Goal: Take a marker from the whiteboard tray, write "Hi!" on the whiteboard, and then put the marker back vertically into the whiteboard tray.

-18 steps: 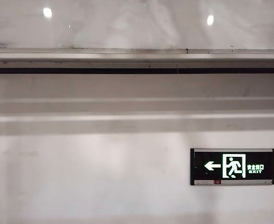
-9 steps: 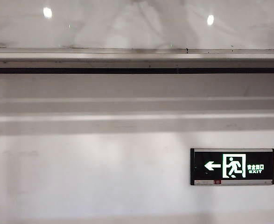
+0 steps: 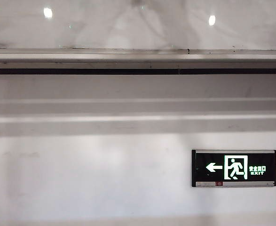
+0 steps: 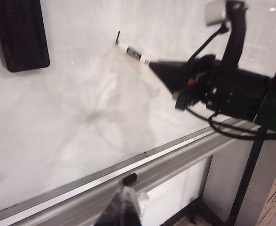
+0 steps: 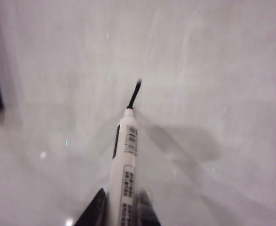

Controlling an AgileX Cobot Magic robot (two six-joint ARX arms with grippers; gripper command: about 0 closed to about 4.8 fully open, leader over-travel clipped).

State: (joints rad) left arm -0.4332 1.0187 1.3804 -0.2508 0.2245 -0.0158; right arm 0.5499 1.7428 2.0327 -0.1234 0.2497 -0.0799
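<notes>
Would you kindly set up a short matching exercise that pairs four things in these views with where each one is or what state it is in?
Things:
1. marker
2. black cap
3. exit sign
4. left gripper

Places or states:
A. lying on the tray
B. on the wall below the tray
C. held by the right gripper, uncapped, tip toward the whiteboard
D. low, just in front of the tray, holding nothing visible

Pairs: 1-C, 2-A, 3-B, 4-D
</notes>
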